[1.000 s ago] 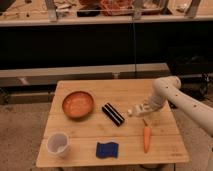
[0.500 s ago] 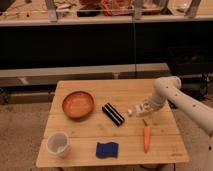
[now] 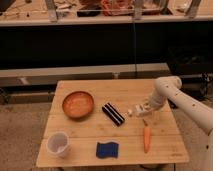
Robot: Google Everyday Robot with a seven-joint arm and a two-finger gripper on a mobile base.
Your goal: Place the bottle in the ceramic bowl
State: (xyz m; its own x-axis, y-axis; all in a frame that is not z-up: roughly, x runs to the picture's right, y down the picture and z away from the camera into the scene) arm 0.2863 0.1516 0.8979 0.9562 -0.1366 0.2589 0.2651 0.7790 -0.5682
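The small white bottle (image 3: pixel 135 111) with a reddish label is on the wooden table (image 3: pixel 90 131), right of centre, just past a black striped bar (image 3: pixel 113 114). My gripper (image 3: pixel 143 108) is low over the table at the bottle's right end, at the end of the white arm (image 3: pixel 172 95) that reaches in from the right. I cannot tell whether it holds the bottle. The orange-brown ceramic bowl (image 3: pixel 78 104) stands at the table's left, well apart from the bottle, with nothing in it.
A carrot (image 3: pixel 146 138) lies near the front right, just below the gripper. A blue sponge (image 3: pixel 108 149) is at the front centre and a white translucent cup (image 3: pixel 58 144) at the front left. A dark shelf unit stands behind the table.
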